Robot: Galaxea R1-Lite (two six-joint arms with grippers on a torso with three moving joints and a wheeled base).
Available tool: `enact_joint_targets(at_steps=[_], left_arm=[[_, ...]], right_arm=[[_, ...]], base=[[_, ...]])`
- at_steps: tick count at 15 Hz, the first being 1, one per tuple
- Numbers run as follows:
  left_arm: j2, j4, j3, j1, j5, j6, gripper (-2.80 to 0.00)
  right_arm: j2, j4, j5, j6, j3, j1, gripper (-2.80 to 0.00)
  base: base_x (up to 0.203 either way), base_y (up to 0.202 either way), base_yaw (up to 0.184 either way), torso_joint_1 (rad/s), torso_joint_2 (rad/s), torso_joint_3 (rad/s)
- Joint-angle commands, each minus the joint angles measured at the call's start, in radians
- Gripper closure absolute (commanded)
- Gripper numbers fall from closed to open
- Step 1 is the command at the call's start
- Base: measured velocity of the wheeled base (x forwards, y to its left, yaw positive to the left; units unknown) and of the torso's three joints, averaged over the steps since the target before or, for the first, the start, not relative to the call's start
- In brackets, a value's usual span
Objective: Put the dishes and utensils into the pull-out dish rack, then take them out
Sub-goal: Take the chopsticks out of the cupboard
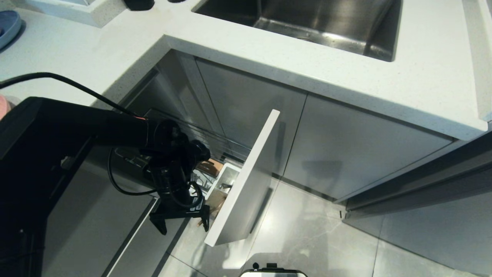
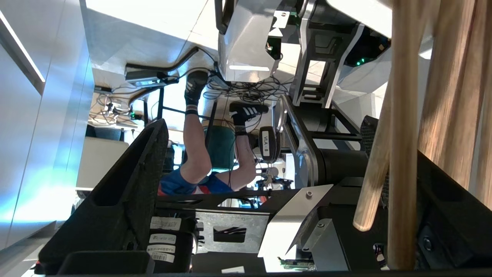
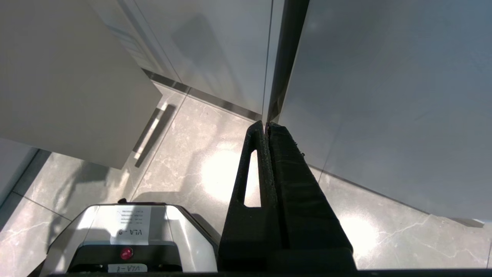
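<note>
The pull-out dish rack stands drawn out below the counter, with its pale front panel (image 1: 246, 181), white utensil cup (image 1: 226, 179) and tan wooden strip (image 1: 211, 167). My left gripper (image 1: 180, 224) hangs low beside the rack, open, fingers wide apart. In the left wrist view the light-wood chopsticks (image 2: 401, 134) stand close against one finger, with their ends between the fingers of the left gripper (image 2: 265, 127). The other finger (image 2: 127, 200) is far off to the side. My right gripper (image 3: 266, 125) is shut and empty, parked by the cabinet doors. Bowl and spoon are out of view.
A steel sink (image 1: 315, 23) is set in the white counter (image 1: 423, 77). A blue plate (image 1: 7, 25) sits at the counter's far left, and a pink sliver (image 1: 2, 107) shows behind my left arm. A person's legs (image 2: 196, 154) show past the robot's base.
</note>
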Motion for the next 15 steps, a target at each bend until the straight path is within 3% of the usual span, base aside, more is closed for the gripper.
enact_joint_targets(at_steps=[1, 4, 10, 11, 15], left_arm=[[0.02, 0.006, -0.008, -0.003, -0.004, -0.002, -2.8], [0.038, 0.01, -0.023, -0.005, -0.051, -0.002, -2.8], [0.046, 0.01, -0.029, -0.003, -0.054, -0.002, -2.8], [0.046, 0.01, -0.029, -0.003, -0.054, -0.002, 0.0], [0.043, 0.045, -0.074, -0.011, -0.077, -0.012, 0.0]], right_arm=[[0.0, 0.0, 0.0, 0.0, 0.002, 0.001, 0.0], [0.0, 0.0, 0.0, 0.0, 0.002, 0.001, 0.0], [0.0, 0.0, 0.0, 0.0, 0.002, 0.001, 0.0], [0.0, 0.0, 0.0, 0.0, 0.002, 0.001, 0.0], [0.0, 0.0, 0.0, 0.0, 0.002, 0.001, 0.0]], base=[[0.0, 0.0, 0.0, 0.0, 0.0, 0.0], [0.0, 0.0, 0.0, 0.0, 0.0, 0.0], [0.0, 0.0, 0.0, 0.0, 0.0, 0.0], [0.0, 0.0, 0.0, 0.0, 0.0, 0.0], [0.0, 0.0, 0.0, 0.0, 0.0, 0.0]])
